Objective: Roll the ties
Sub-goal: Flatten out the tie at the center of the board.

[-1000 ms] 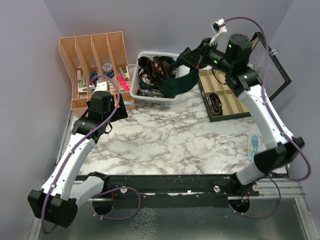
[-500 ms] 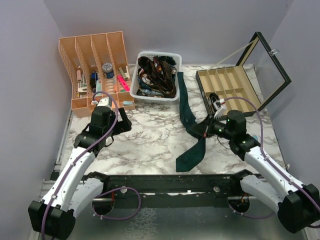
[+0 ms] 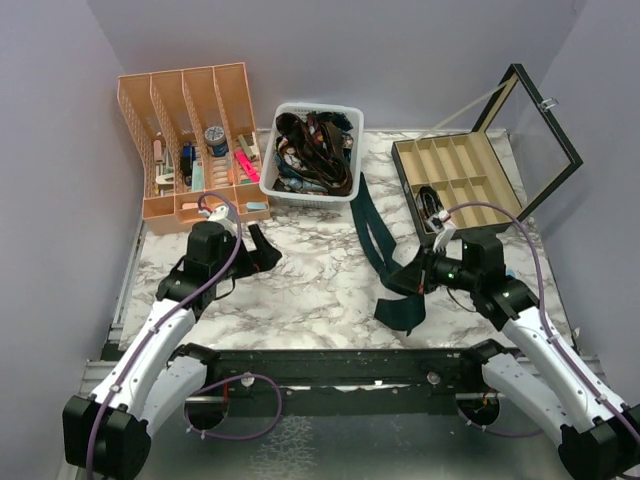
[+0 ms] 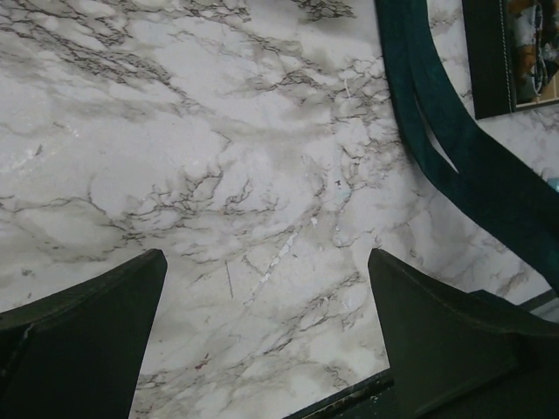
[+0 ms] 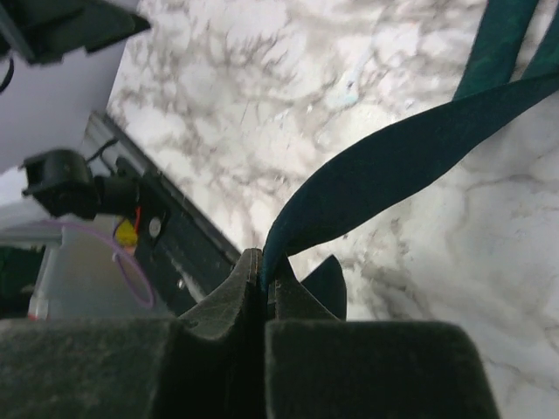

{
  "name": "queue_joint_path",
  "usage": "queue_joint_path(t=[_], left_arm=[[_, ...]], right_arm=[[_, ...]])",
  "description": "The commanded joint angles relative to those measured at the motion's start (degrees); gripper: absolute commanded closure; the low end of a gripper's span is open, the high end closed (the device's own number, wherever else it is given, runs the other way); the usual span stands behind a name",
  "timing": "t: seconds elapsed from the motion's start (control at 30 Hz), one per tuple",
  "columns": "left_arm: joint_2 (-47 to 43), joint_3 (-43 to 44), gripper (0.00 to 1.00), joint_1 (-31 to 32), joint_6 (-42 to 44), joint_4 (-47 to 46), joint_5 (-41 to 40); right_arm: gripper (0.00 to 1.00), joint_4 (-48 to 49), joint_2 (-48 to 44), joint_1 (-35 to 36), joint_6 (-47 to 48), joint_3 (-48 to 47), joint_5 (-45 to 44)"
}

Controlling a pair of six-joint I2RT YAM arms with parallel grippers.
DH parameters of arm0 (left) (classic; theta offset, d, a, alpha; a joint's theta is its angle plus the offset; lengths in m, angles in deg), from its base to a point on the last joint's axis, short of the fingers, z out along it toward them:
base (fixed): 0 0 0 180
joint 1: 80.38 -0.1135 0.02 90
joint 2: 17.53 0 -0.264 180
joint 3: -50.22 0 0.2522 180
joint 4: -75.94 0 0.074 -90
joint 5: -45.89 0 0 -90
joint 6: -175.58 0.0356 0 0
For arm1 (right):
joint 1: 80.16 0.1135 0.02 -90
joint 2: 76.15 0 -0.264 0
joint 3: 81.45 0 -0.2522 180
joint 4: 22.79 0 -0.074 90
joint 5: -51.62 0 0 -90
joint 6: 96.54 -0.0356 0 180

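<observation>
Right gripper (image 3: 417, 276) pinches the teal tie (image 3: 371, 226) (near the table (image 3: 300, 295) front edge) — left gripper (image 3: 264, 248) gapes, empty.

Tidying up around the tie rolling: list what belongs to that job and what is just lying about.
Job:
- dark teal tie, trailing across the marble table
- right gripper, shut on it
- left gripper, open, holding nothing
- white basket of tangled straps, perhaps more ties

Lying about:
- orange file organizer with small items
- open divided box, purpose unclear
</observation>
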Motion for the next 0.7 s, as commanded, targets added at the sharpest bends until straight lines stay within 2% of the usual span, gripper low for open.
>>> queue_joint_path(t=[0.0,0.1,0.27,0.37,0.43,0.57,0.67], left_arm=[[3.2,-2.4,0.01,0.0,-2.1,-12.4,9.3],[5.4,-2.1,0.01,0.5,-2.3,-16.3,10.4],[10.2,-0.6,0.01,1.8,-0.6,-20.6,10.1],[15.1,0.7,0.01,4.9,1.5,-25.5,10.9],[19.0,2.8,0.02,9.1,4.4,-27.3,9.1],[28.1,9.0,0.02,18.7,11.6,-27.5,4.3],[33.6,10.9,0.05,21.1,14.6,-26.7,4.2]], right_arm=[[0.99,-13.6,-0.6,0.2,7.5,-2.2,17.3],[0.99,-14.6,-5.0,0.1,6.4,-2.4,29.6],[0.99,-17.7,-11.6,0.2,5.4,-8.7,41.8],[1.0,-16.4,-14.2,0.2,2.5,-10.9,41.4],[0.99,-18.8,-13.8,0.1,4.3,-11.1,40.3],[0.99,-24.3,-10.1,0.2,8.1,-9.8,31.9],[0.99,-25.3,-6.9,0.1,9.2,-8.8,27.5]])
